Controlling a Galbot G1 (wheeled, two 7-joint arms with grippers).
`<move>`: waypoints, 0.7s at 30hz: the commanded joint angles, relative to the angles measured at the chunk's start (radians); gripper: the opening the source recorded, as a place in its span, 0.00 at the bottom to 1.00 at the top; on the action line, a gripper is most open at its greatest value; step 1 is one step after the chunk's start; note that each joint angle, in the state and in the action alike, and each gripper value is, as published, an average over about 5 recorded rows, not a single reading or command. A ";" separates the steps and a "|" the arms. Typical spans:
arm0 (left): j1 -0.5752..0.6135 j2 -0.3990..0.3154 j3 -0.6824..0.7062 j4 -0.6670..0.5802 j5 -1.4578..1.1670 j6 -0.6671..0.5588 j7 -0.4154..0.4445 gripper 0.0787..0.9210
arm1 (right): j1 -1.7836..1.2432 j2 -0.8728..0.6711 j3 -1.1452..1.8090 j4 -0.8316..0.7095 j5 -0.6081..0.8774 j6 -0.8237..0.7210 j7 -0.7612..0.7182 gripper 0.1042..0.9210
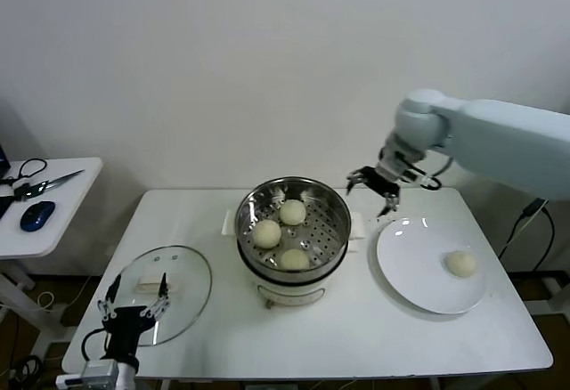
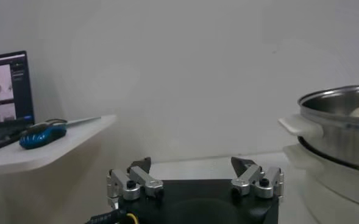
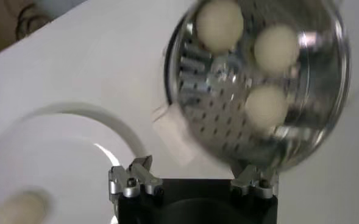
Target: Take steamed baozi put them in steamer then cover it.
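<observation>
A white desk [image 1: 356,337] stands against a plain pale wall. To the robot's left, apart from it, is a smaller white side desk [image 1: 53,216] carrying a blue computer mouse [image 1: 37,215], scissors [image 1: 44,182] and a monitor [image 2: 7,88] whose screen is only partly in frame in the left wrist view.

The steamer [image 1: 294,230], a shiny perforated steel basket on a white pot base, sits at the middle of the desk with three steamed baozi [image 1: 266,233] resting on its floor. A fourth bun [image 1: 460,264] lies alone on the white plate [image 1: 401,265] to the robot's right of the steamer. The clear glass lid [image 1: 191,305] lies flat on the desk on the robot's left side, with a pale handle at its centre.

The right gripper [image 1: 373,187] hangs above the desk's far edge, between the steamer and the plate, its jaws released and holding nothing. The left gripper [image 1: 134,304] is held raised at the near edge of the lid, jaws spread wide and empty.

The pot base is mostly hidden under the basket, and the right wrist view is blurred, so the basket's rim and holes smear there.
</observation>
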 commanded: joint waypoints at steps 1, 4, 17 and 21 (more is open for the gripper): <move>-0.007 -0.005 0.008 -0.007 0.015 0.008 -0.001 0.88 | -0.268 -0.303 0.155 -0.033 0.055 -0.374 0.013 0.88; -0.004 -0.006 0.007 -0.011 0.018 0.009 -0.001 0.88 | -0.379 -0.315 0.233 -0.083 0.002 -0.374 0.000 0.88; 0.005 -0.008 -0.010 -0.023 0.017 0.013 -0.002 0.88 | -0.612 -0.175 0.439 -0.425 -0.205 -0.241 -0.053 0.88; 0.003 -0.009 -0.011 -0.025 0.018 0.021 -0.003 0.88 | -0.654 -0.129 0.492 -0.496 -0.269 -0.209 -0.058 0.88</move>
